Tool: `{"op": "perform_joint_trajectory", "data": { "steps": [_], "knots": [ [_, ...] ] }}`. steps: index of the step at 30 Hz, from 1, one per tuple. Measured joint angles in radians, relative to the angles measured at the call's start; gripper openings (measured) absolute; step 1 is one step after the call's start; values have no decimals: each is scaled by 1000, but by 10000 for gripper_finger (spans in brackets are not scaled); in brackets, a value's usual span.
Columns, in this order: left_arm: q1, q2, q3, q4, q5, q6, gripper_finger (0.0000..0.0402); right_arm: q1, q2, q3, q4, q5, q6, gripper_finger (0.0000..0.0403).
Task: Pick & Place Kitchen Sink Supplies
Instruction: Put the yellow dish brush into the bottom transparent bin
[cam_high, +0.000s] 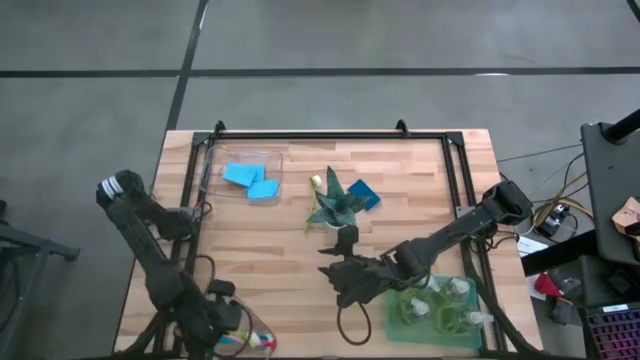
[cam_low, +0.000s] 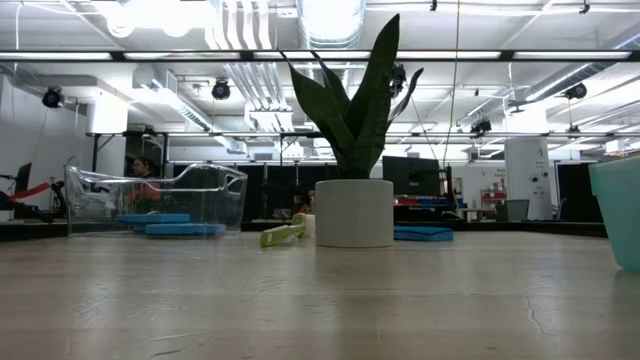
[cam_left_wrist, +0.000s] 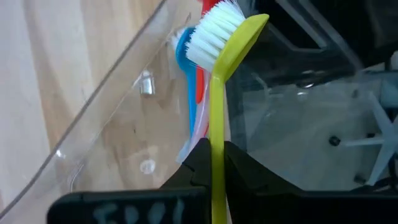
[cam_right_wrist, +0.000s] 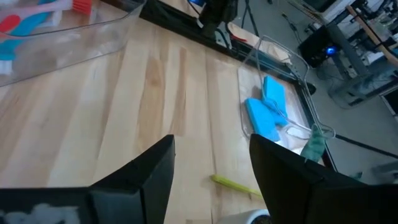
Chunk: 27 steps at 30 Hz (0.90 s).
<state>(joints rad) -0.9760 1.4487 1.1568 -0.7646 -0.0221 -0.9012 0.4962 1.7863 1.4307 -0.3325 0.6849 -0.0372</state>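
My left gripper is at the table's near left corner, shut on a yellow-green brush. The brush's white-bristled head is over a clear bin that holds a blue brush and a red one. My right gripper hangs open above bare wood near the table's middle. A second yellow-green brush lies by the plant pot. Blue sponges lie in a far clear bin, and one more lies right of the plant. Pump bottles stand in the green tray. My left gripper pinches the yellow-green brush by its slim handle between the two fingers. The handle runs straight out along the fingers, with the head at the far end. The head is over the inside of the bin; whether it touches the brushes below, I cannot tell.
A spiky potted plant stands mid-table, just beyond my right gripper. The green tray sits at the near right, and the far clear bin at the far left. A black frame borders the table. Bare wood lies between the bins.
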Motion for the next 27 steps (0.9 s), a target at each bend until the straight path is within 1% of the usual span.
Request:
{"op": "perform_joint_trajectory", "data": {
  "steps": [6,9,12,15,19,24,27],
  "knots": [
    [8,93,0,-12,39,40,11,0,0,0,1,0,7,199],
    [14,130,1,-10,44,87,18,0,0,0,9,0,8,198],
    [28,164,1,-13,6,136,20,0,0,0,14,0,11,198],
    [49,177,1,-23,-6,159,10,1,0,0,15,0,12,196],
    [69,194,0,-57,-6,143,10,1,0,0,15,0,21,194],
    [91,198,0,-119,-76,33,16,1,0,0,15,-1,37,194],
    [99,194,0,-127,-94,17,10,1,0,0,15,-1,38,194]
  ]
}}
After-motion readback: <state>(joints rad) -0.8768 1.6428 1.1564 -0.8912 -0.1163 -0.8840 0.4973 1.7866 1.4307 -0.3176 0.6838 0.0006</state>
